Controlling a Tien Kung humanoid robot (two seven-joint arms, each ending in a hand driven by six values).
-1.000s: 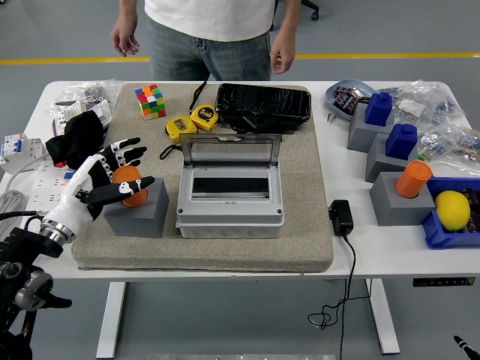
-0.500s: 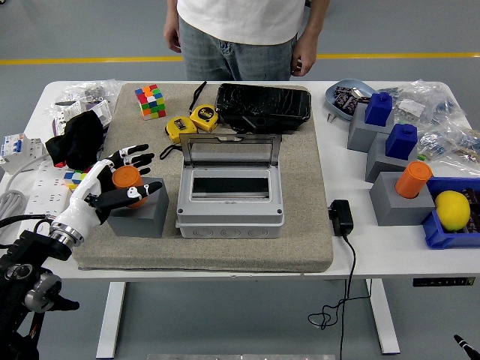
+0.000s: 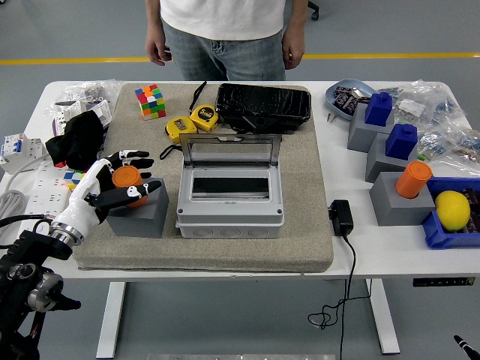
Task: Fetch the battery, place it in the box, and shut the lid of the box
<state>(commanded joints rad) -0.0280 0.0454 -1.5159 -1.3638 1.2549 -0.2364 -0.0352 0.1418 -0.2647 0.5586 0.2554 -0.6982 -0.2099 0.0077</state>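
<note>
The orange battery (image 3: 124, 178) stands upright in a grey block (image 3: 139, 211) at the mat's left. My left hand (image 3: 112, 180) reaches in from the lower left. Its fingers (image 3: 132, 158) lie behind the battery and the thumb lies in front of it. They are spread around it and not closed on it. The grey box (image 3: 230, 217) sits at the mat's middle, and its clear lid (image 3: 231, 152) stands open at the back.
A person stands at the far side with hands hanging down. A Rubik's cube (image 3: 151, 100), two tape measures (image 3: 192, 121) and a black case (image 3: 263, 106) lie behind the box. A black cloth (image 3: 76, 137) lies left. Grey blocks, a lemon (image 3: 452, 208) and a charger (image 3: 341, 217) are right.
My left hand has drawn slightly lower and its fingers have curled closer around the battery. The person at the far side has shifted position.
</note>
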